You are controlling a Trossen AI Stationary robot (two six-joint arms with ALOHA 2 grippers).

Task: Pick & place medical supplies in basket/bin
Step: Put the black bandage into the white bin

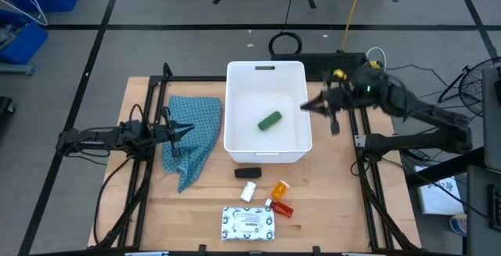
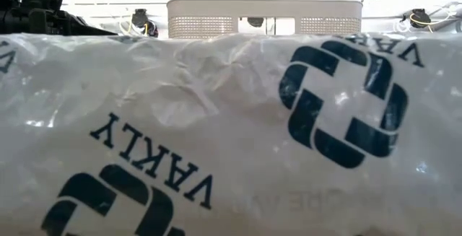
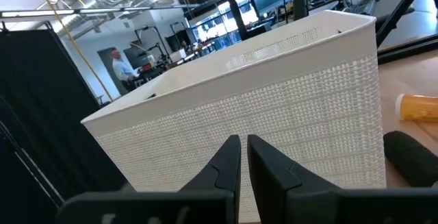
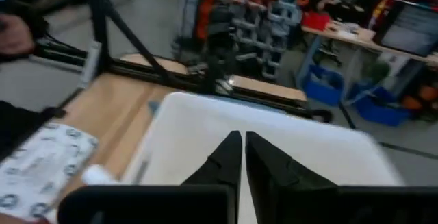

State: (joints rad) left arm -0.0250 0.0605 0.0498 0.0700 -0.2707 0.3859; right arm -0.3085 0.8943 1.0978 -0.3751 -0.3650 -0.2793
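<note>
The white tub (image 1: pixel 264 153) stands mid-table, and the green oblong piece (image 1: pixel 270 120) lies on its floor. Near the table's front edge lie the small black block (image 1: pixel 247 173), the small white bottle (image 1: pixel 249 191), the orange pill bottle (image 1: pixel 279 189), the red tube (image 1: pixel 282 207) and the flat white dotted packet (image 1: pixel 250 223). My right gripper (image 1: pixel 305 106) is shut and empty over the tub's right rim. My left gripper (image 1: pixel 190 129) is shut and empty over the blue cloth, pointing at the tub's left wall (image 3: pixel 274 114).
The blue patterned cloth (image 1: pixel 192 135) lies left of the tub. In the low view the dotted packet (image 2: pixel 231 135) fills most of the picture, with the tub's top (image 2: pixel 263 16) behind it. Black frame rails (image 1: pixel 145 170) run along both table sides. A person stands in the room beyond.
</note>
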